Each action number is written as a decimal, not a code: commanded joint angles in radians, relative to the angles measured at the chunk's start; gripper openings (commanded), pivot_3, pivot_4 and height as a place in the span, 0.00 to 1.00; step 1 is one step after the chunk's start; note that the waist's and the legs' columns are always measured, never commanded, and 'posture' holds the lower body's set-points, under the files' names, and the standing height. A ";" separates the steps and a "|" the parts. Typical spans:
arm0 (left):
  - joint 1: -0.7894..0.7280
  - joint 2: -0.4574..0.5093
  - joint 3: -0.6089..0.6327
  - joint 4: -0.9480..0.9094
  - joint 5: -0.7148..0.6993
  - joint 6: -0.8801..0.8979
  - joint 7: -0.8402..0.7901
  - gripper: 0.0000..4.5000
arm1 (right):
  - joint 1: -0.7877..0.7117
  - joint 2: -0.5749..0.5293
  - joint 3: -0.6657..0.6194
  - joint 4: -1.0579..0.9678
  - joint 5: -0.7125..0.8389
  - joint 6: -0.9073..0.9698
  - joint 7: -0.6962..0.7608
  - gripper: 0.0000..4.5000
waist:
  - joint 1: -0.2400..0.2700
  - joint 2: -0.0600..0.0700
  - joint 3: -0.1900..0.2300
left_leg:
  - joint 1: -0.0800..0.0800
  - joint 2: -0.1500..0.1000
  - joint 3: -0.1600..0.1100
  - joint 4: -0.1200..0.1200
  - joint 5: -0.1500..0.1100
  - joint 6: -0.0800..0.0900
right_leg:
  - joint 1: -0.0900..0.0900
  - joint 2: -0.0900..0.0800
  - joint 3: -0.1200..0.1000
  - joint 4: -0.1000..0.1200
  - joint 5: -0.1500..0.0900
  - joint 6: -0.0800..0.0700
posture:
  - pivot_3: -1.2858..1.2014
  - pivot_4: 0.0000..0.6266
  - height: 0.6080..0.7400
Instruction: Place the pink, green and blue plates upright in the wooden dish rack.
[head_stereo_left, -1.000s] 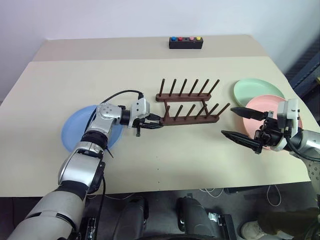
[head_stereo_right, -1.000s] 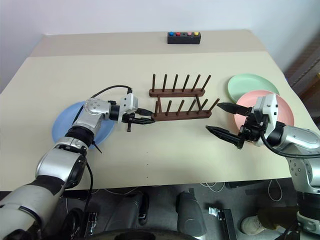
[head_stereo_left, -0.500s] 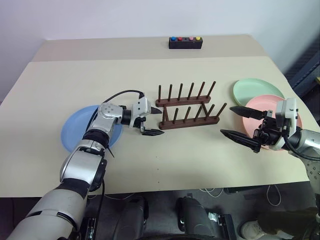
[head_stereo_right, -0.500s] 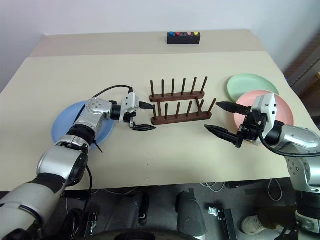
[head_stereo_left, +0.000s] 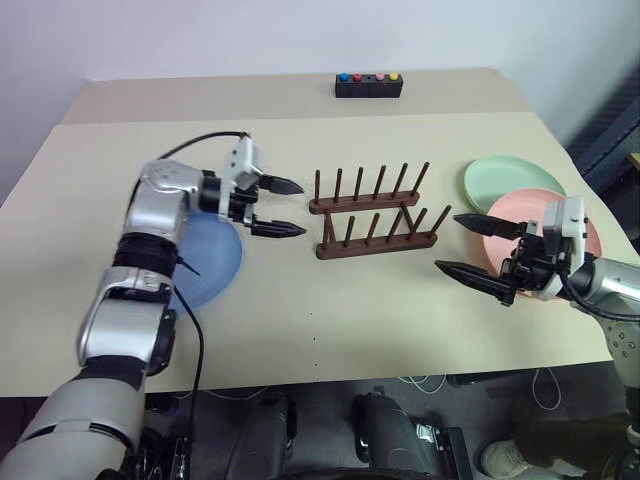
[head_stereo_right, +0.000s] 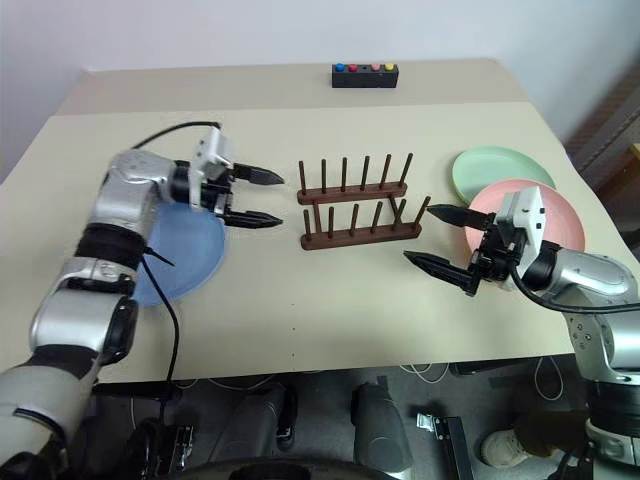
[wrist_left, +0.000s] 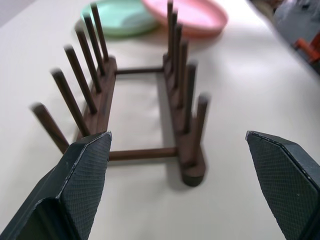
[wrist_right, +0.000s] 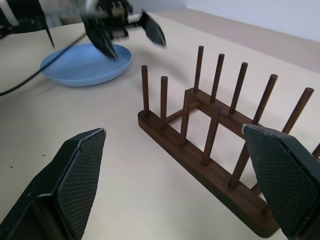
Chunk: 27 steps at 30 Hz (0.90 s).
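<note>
- The room is brightly and evenly lit, soft light from overhead; the beige surface (head_stereo_left: 400, 300) shows no hard glare.
- Shadows are faint and short: the wooden dish rack (head_stereo_left: 372, 215) drops a pale smudge just under its rails, and the blue plate (head_stereo_left: 210, 262) has a thin dark rim of shadow toward 6 o'clock.
- The head views are crisp from edge to edge, with slight bowing of the surface's edges near the corners.
- In the left wrist view the rack's pegs are smeared by motion, and the green plate (wrist_left: 120, 17) and pink plate (wrist_left: 192, 15) toward 12 o'clock are soft.
- In the right wrist view the left gripper (wrist_right: 135, 30) at 11 o'clock is blurred, while the rack stays sharp.
</note>
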<state>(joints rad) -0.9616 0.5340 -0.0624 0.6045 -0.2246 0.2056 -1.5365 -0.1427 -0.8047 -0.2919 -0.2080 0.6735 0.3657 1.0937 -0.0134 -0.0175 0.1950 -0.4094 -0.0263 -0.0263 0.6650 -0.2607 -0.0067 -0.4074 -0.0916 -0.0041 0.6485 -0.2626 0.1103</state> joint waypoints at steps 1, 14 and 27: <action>0.063 0.059 -0.007 -0.290 -0.094 0.415 0.075 0.98 | -0.014 0.003 -0.024 0.000 0.023 0.003 0.007 1.00 | 0.000 0.000 0.000 | 0.000 0.000 0.000 0.000 0.000 0.000 | 0.000 0.000 0.000 0.000 0.000 0.000 | 0.52 0.24 1.00; 0.417 -0.021 -0.057 -0.884 -0.175 0.811 0.532 0.34 | 0.047 0.074 0.022 -0.015 -0.030 0.027 -0.089 0.47 | 0.003 0.001 0.000 | 0.001 0.000 -0.001 0.000 0.000 0.000 | 0.001 0.000 0.001 0.000 0.000 0.000 | 0.52 0.24 1.00; 0.448 -0.139 -0.199 -0.828 -0.070 0.752 0.823 0.00 | 0.044 0.103 0.178 0.099 -0.288 -0.109 -0.162 0.02 | 0.003 0.001 -0.001 | 0.002 0.000 0.000 0.000 0.000 0.000 | 0.001 0.000 0.001 0.000 0.000 0.000 | 0.52 0.24 1.00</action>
<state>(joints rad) -0.5142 0.3978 -0.2542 -0.2226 -0.3114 0.9800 -0.7350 -0.0914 -0.7094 -0.1177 -0.1012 0.3996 0.2850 0.9329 -0.0100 -0.0168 0.1945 -0.4078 -0.0266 -0.0264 0.6651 -0.2606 -0.0070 -0.4062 -0.0920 -0.0030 0.6487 -0.2627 0.1100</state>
